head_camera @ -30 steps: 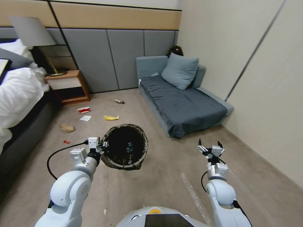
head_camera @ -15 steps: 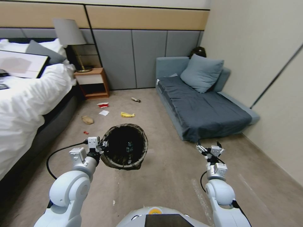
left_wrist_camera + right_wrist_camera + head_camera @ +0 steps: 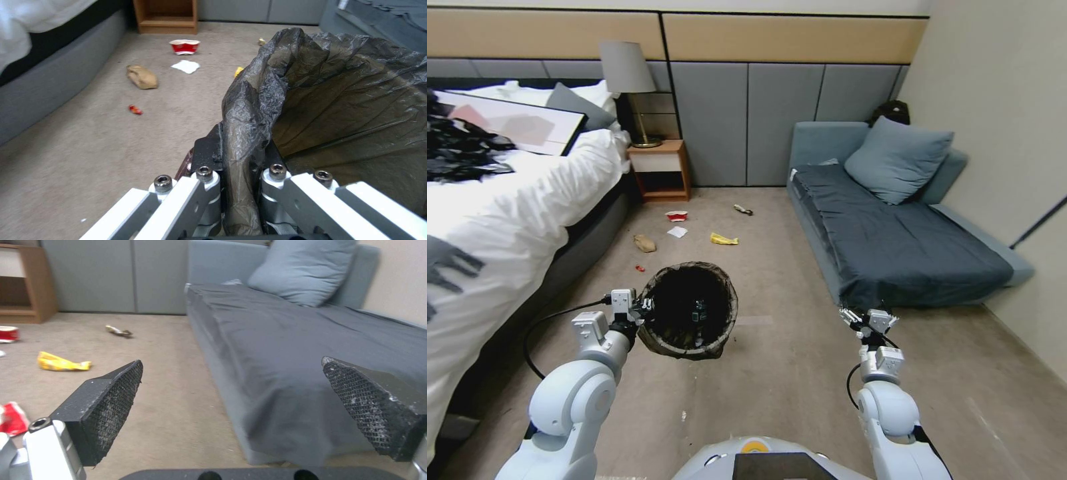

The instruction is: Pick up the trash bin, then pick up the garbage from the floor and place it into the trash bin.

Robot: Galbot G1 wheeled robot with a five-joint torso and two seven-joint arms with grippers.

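The trash bin, lined with a dark bag, hangs above the carpet, and my left gripper is shut on its left rim. In the left wrist view the left gripper pinches the crinkled bag edge of the trash bin. My right gripper is open and empty, low beside the sofa corner; its pads stand wide apart. Garbage lies on the floor beyond the bin: a yellow wrapper, a red-and-white wrapper, a white tissue, a brown piece, a dark wrapper and a small red scrap.
A white-covered bed runs along the left. A wooden nightstand with a lamp stands at the back wall. A grey-blue sofa with a cushion lines the right. Open carpet lies between bed and sofa.
The whole head view has shifted to the right, so the camera has turned left. Both grippers keep their pose; the bin stays held.
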